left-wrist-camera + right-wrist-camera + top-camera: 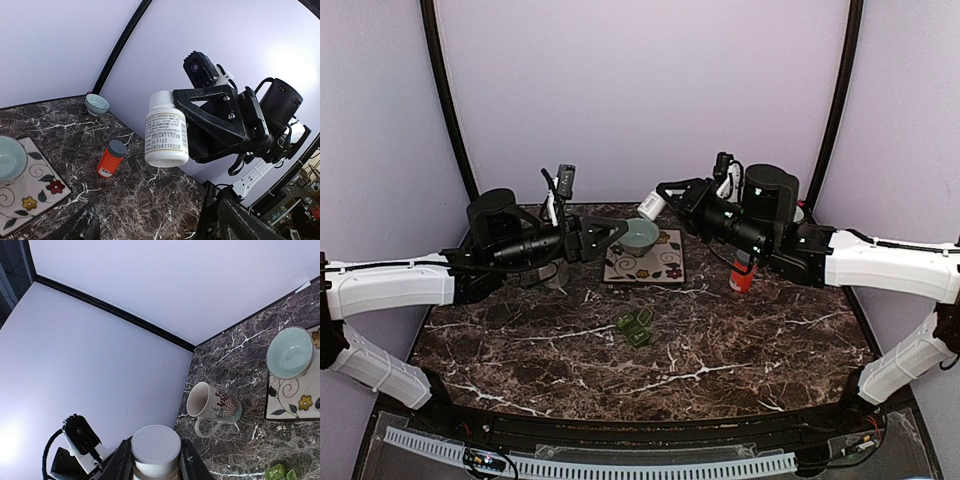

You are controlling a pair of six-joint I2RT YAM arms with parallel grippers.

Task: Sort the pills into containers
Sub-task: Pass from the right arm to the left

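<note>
You have a dark marble table (740, 340) with a flowered mat (660, 268) toward its back. A green pill box (634, 325) lies just in front of the mat. A mug (212, 405) stands left of the mat, an orange bottle (742, 276) right of it, and a small bowl (97, 103) farther right, by the wall.

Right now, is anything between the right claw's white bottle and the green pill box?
The pale green bowl on its floral tile lies between the white plastic pill bottle in the right claw and the dark green plastic pill box, but well below the bottle.
</note>
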